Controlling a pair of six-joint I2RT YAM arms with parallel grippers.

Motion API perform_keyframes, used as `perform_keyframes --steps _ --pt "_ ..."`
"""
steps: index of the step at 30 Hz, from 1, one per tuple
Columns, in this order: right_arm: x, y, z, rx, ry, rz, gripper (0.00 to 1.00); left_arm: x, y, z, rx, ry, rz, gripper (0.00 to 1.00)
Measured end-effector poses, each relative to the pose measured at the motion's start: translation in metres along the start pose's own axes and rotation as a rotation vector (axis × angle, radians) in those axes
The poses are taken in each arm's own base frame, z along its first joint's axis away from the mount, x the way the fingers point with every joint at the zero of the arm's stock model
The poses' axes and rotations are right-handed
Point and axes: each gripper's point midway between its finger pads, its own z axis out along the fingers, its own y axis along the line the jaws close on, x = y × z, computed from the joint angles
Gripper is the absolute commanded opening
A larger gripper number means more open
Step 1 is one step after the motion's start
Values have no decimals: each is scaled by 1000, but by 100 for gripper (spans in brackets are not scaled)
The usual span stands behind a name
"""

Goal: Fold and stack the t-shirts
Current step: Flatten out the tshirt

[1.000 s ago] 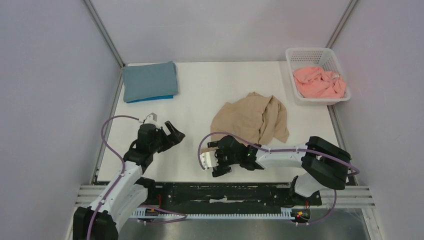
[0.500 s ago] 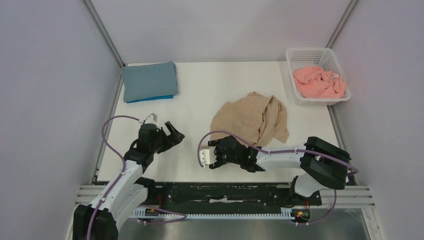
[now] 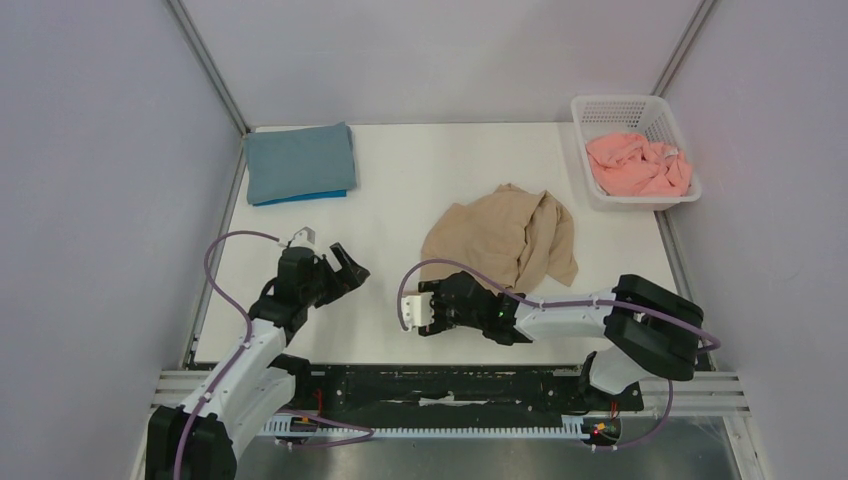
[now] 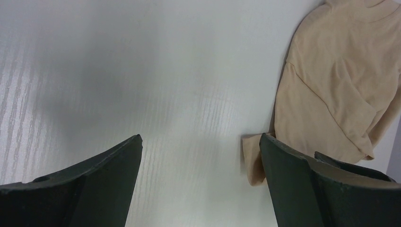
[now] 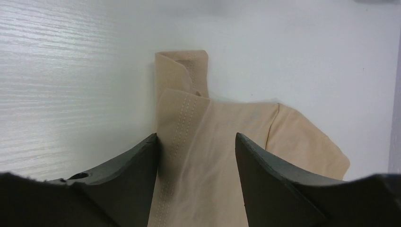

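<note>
Far-left corner of the white counter (image 3: 440, 170): dusty slate-blue cotton t-shirt (image 3: 300, 160), folded into a flat rectangle. It lies on a bright blue t-shirt (image 3: 312, 196), of which only a strip shows along the near edge.

Left arm's black two-finger hand (image 3: 345, 262): near-left part of the counter, fingers spread wide, nothing between them. Its wrist camera shows bare counter in the gap.

Right arm's black two-finger hand (image 3: 428, 308): just right of centre, close to the near edge, pointing left. Fingers apart, not pressed onto anything. In the wrist view a stitched hem of cloth runs up between them, with the left finger at the hem's edge. A small flap is folded over just beyond the fingertips.

That cloth is the tan short-sleeved t-shirt (image 3: 510, 240). It sits crumpled and unfolded in the middle of the counter, its near-left edge under the right hand.

Far-right corner: white slatted plastic basket (image 3: 610, 104). A salmon-pink t-shirt (image 3: 640, 165) is bunched up inside it, well apart from the others.
</note>
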Motion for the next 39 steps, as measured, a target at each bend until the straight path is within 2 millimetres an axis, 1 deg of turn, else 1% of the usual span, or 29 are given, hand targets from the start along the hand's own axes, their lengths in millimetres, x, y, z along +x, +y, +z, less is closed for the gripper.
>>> perform_keyframes --steps 2,7,9,11,14,15,17,18,20,22,25,28,30,31,33,34,36,39 --pt "-3 -1 -2 1 -11 8 61 0 0 0 0 1 0 98" --pt "-16 -10 -9 28 -55 33 56 2 2 2 -7 9 -1 98" --pt "-16 -11 -10 36 -58 37 50 2 2 3 -10 12 -2 98" --pt "-15 -11 -10 38 -53 42 46 3 3 3 -13 16 -2 98" --pt "-12 -9 -8 34 -43 53 45 4 3 4 -15 20 -3 98" --pt "-9 -7 -7 30 -34 58 42 4 3 4 -16 20 -3 98" --pt "0 -1 -2 15 -8 71 24 4 4 4 -16 21 -3 98" --pt "4 1 1 8 5 75 12 4 4 4 -17 22 -3 98" --pt "13 6 6 2 37 95 1 4 4 4 -17 22 -3 98" --pt "18 6 8 18 60 121 0 4 4 4 -16 23 -3 98" --pt "12 -6 5 82 32 164 0 5 2 4 -6 28 -3 98" --pt "-3 -27 -13 183 -37 225 0 6 -5 5 33 35 -1 98" --pt "-12 -47 -29 274 -80 279 0 7 -10 6 64 37 3 98" --pt "-15 -58 -39 335 -97 315 0 10 -13 7 80 45 6 98" --pt "-13 -77 -57 446 -109 382 0 18 -17 10 103 70 19 98" --pt "-9 -85 -66 496 -108 418 0 24 -20 12 115 92 31 98" --pt "5 -98 -86 603 -101 501 0 38 -27 16 135 135 61 98" --pt "34 -112 -114 737 -89 626 0 65 -40 22 172 221 123 97"
